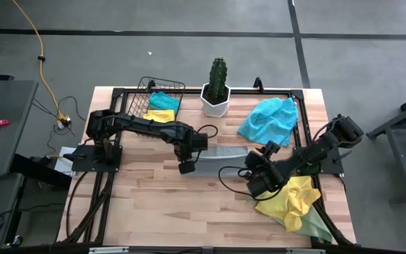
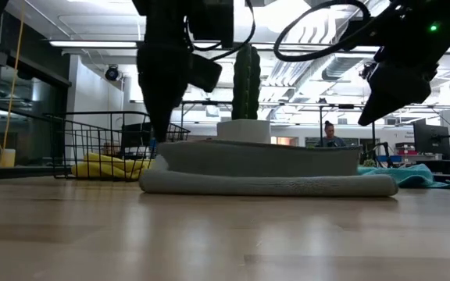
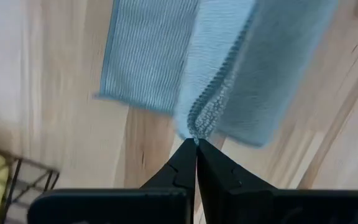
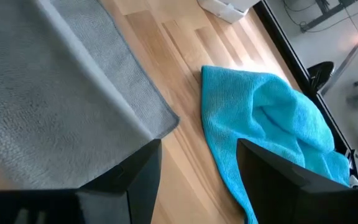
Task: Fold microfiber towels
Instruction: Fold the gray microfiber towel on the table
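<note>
A grey microfiber towel lies folded in the middle of the table, its lower layer flat on the wood. My left gripper stands over the towel's left end, shut on its upper layer. My right gripper hovers open above the towel's right end, slanting down and touching nothing; in its wrist view the fingers frame bare wood beside the grey towel. A turquoise towel lies crumpled at the far right. A yellow towel lies over a pale green one at the near right. My left gripper pinches a hemmed corner of the grey towel's upper layer between its two fingertips, at the towel's left end. The fingers come from above, pointing down. That end is raised a little, while the lower layer stays on the table.
A black wire basket at the far left holds a turquoise and a yellow cloth. A cactus in a white pot stands at the far middle. Bare wood lies along the near left of the table.
</note>
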